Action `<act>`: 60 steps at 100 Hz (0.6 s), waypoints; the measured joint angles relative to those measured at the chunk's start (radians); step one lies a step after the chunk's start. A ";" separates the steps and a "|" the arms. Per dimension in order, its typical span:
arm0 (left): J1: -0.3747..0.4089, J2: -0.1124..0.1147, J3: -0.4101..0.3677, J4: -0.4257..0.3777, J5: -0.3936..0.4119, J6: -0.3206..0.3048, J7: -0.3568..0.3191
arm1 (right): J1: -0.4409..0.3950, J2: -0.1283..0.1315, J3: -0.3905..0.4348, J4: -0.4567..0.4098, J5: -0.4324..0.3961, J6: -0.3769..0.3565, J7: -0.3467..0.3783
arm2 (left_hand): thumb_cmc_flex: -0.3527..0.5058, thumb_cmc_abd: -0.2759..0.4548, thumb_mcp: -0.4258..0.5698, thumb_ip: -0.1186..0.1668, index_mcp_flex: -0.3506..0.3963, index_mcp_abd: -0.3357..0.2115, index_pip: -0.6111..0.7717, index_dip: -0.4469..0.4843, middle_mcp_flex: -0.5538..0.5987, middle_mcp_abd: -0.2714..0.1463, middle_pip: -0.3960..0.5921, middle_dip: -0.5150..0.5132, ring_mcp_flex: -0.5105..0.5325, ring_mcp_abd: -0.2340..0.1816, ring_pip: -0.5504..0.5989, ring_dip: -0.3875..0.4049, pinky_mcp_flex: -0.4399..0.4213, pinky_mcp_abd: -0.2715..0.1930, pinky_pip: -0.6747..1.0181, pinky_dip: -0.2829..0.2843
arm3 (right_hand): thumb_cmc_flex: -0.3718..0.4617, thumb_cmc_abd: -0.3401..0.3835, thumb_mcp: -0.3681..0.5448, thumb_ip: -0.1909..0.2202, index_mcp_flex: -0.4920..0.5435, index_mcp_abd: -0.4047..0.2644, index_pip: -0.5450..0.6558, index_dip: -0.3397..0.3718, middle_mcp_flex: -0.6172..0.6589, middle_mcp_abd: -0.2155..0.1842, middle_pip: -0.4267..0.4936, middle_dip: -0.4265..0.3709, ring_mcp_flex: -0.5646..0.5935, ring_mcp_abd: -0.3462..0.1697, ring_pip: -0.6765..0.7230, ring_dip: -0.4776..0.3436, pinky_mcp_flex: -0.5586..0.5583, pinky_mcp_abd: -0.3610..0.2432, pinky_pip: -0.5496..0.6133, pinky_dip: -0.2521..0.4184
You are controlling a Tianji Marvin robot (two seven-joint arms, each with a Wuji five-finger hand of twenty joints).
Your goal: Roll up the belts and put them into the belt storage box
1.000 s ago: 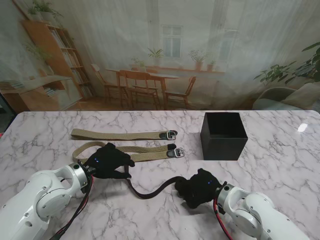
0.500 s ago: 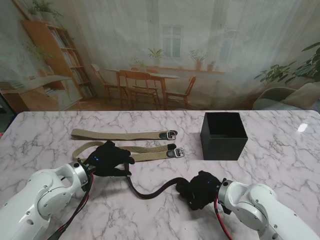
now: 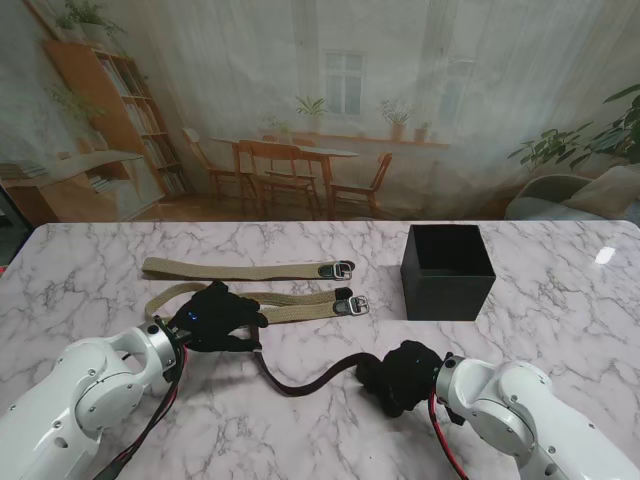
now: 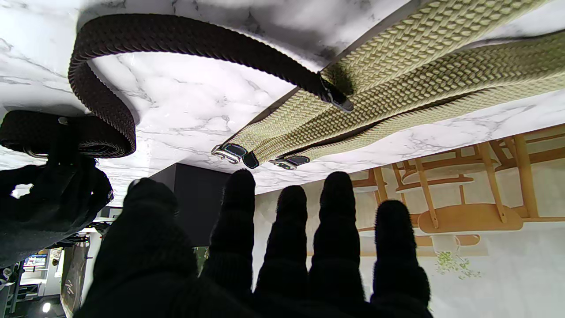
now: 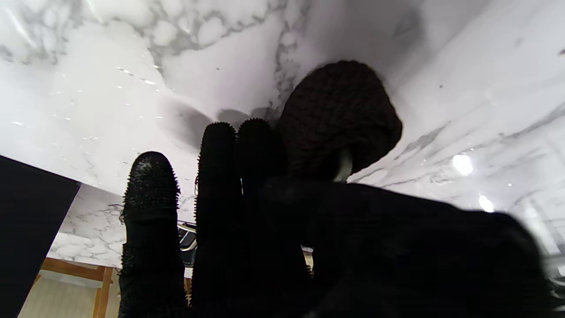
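Nearest me, at 5 o'clock, the right robot hand (image 3: 402,376) grips the rolled start of the dark belt (image 3: 305,380); its woven tail curves toward 9 o'clock, soft and floppy, best pinched at the coil. The left robot hand (image 3: 215,318) hovers with fingers spread and nothing held, over 2 tan belts (image 3: 300,305). The box (image 3: 447,271) sits at 1 o'clock. The left wrist view also shows the coil (image 5: 340,119).
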 measured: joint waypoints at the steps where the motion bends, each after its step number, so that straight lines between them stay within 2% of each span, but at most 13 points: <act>1: 0.000 0.000 0.000 0.000 0.000 0.000 0.000 | 0.000 0.000 0.000 -0.001 -0.005 0.000 0.000 | 0.000 0.000 0.000 0.000 0.000 0.000 0.000 0.000 0.000 0.000 0.000 0.000 0.000 0.000 0.000 0.000 0.000 0.000 0.000 0.000 | 0.011 0.000 0.000 -0.011 0.000 0.000 0.002 0.000 0.005 -0.002 -0.004 0.000 0.000 0.000 0.000 -0.001 0.003 0.001 0.000 -0.005; 7: 0.000 0.000 0.001 0.000 0.000 0.000 -0.001 | 0.001 0.000 -0.001 -0.004 -0.047 -0.003 -0.005 | 0.000 0.000 0.000 0.000 0.000 0.000 0.000 0.000 0.000 0.000 0.000 0.000 0.000 0.000 0.000 0.000 0.000 0.000 0.000 0.000 | 0.047 0.000 0.000 -0.064 0.000 -0.001 0.017 0.002 0.011 -0.006 -0.007 -0.001 0.012 -0.002 0.000 -0.003 0.026 0.006 0.000 -0.009; 12: -0.001 0.000 0.001 0.001 0.000 -0.001 -0.001 | 0.002 0.000 -0.001 -0.005 -0.079 -0.009 -0.015 | 0.000 0.000 0.000 0.000 0.000 0.000 0.000 0.000 0.000 0.000 0.000 0.000 0.000 0.000 0.000 0.000 0.000 0.000 0.000 0.000 | 0.048 0.000 0.000 -0.089 -0.001 -0.023 0.027 0.011 0.013 -0.023 -0.008 -0.001 0.015 -0.018 -0.001 -0.003 0.038 0.006 0.001 -0.019; 21: -0.001 0.000 0.002 0.002 -0.001 -0.001 -0.001 | 0.006 0.003 -0.005 -0.005 -0.078 -0.009 -0.011 | 0.000 0.000 0.000 0.000 0.000 0.000 0.000 0.000 0.000 0.000 0.000 0.000 0.000 0.000 0.000 0.000 0.000 0.000 0.000 0.000 | 0.047 0.003 -0.010 -0.136 -0.014 -0.049 0.045 0.030 0.019 -0.053 -0.008 -0.001 0.039 -0.044 -0.001 -0.004 0.053 0.006 0.001 -0.030; 24: -0.001 0.000 0.002 0.002 -0.001 -0.001 -0.001 | 0.008 0.004 -0.008 -0.004 -0.075 -0.007 -0.008 | 0.000 0.000 0.000 0.000 0.000 0.000 0.000 0.000 0.000 0.000 0.000 0.000 0.000 0.000 0.000 0.000 0.000 0.000 0.000 0.000 | 0.017 0.003 -0.035 -0.169 -0.016 -0.062 0.050 0.041 0.021 -0.065 -0.008 -0.001 0.042 -0.055 -0.001 0.006 0.055 0.006 0.001 -0.033; 28: -0.001 0.000 0.002 0.002 -0.001 -0.001 -0.001 | 0.010 0.005 -0.011 -0.004 -0.079 -0.002 -0.007 | 0.000 0.000 0.000 0.000 0.000 0.000 0.000 0.000 0.000 0.000 0.000 0.000 0.000 0.000 0.000 0.000 0.000 0.000 0.000 0.000 | -0.036 0.002 -0.066 -0.191 -0.032 -0.082 0.073 0.064 0.021 -0.076 -0.002 0.002 0.042 -0.063 -0.001 0.018 0.055 0.006 0.001 -0.036; 37: -0.002 0.000 0.002 0.002 -0.002 -0.001 -0.003 | 0.011 0.005 -0.018 -0.002 -0.128 0.012 -0.020 | 0.000 0.000 0.000 0.000 0.000 0.000 0.001 0.000 0.000 0.000 0.000 0.000 0.000 0.000 0.000 0.000 0.000 0.000 0.000 0.000 | -0.077 0.001 -0.095 -0.198 -0.066 -0.150 0.158 0.065 -0.007 -0.106 0.055 0.059 0.043 -0.079 -0.001 0.019 0.052 0.006 0.001 -0.042; 46: -0.002 0.000 0.002 0.002 -0.006 -0.001 -0.009 | 0.012 0.005 -0.025 0.002 -0.127 0.038 -0.027 | 0.000 0.000 0.000 0.000 0.000 0.000 0.001 0.000 0.000 0.000 0.000 0.000 0.000 0.000 0.000 0.000 0.000 0.000 0.000 0.000 | -0.088 0.001 -0.129 -0.212 -0.088 -0.211 0.243 0.051 -0.068 -0.110 0.140 0.085 0.044 -0.079 -0.001 0.037 0.041 0.009 0.001 -0.042; 53: -0.002 0.000 0.004 0.002 -0.008 -0.001 -0.012 | 0.013 0.005 -0.028 0.014 -0.122 0.049 -0.042 | 0.000 0.000 0.000 0.000 0.000 0.000 0.001 0.000 0.000 0.000 0.000 0.000 0.000 0.000 0.000 0.000 0.000 0.000 0.000 0.000 | -0.089 0.000 -0.159 -0.222 -0.094 -0.264 0.286 0.051 -0.143 -0.100 0.165 0.096 0.042 -0.079 -0.001 0.044 0.039 0.016 0.001 -0.042; 60: -0.002 0.000 0.006 0.002 -0.008 -0.001 -0.014 | 0.014 0.005 -0.030 0.023 -0.119 0.055 -0.060 | 0.000 0.000 0.000 0.000 0.000 0.000 0.001 0.000 0.000 0.000 0.000 0.000 0.000 0.000 0.000 0.000 0.000 0.000 -0.001 0.000 | -0.137 -0.002 -0.165 -0.222 -0.093 -0.312 0.304 0.060 -0.270 -0.068 0.219 0.135 0.018 -0.081 0.000 0.050 0.019 0.034 0.001 -0.030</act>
